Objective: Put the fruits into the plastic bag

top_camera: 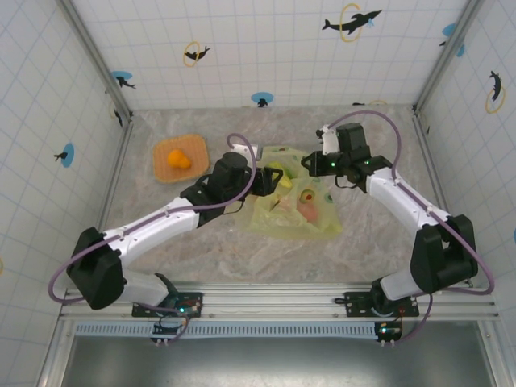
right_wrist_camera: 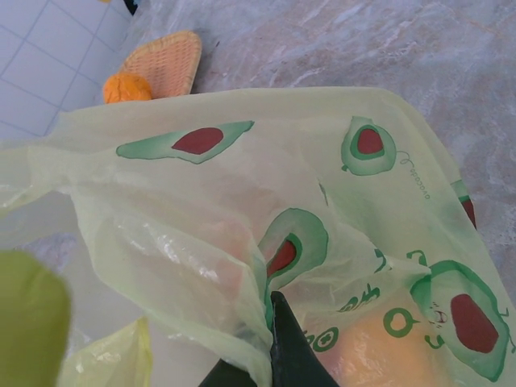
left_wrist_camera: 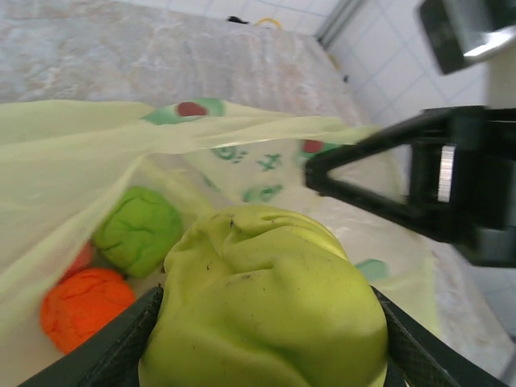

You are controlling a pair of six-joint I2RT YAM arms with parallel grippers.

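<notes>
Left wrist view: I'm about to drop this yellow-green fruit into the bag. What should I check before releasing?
1. Grip: yellow-green fruit sits between the left end effector fingers: ok.
2. Bag held open: right end effector pinches the plastic bag edge: ok.
3. Fruit past the rim: it is at the mouth, but how deep is unclear: cannot tell.
4. Landing room: green fruit and bagged orange fruit lie off to one side: ok.
5. All fruits bagged: an unbagged orange fruit sits on the woven tray: not ok.
</notes>
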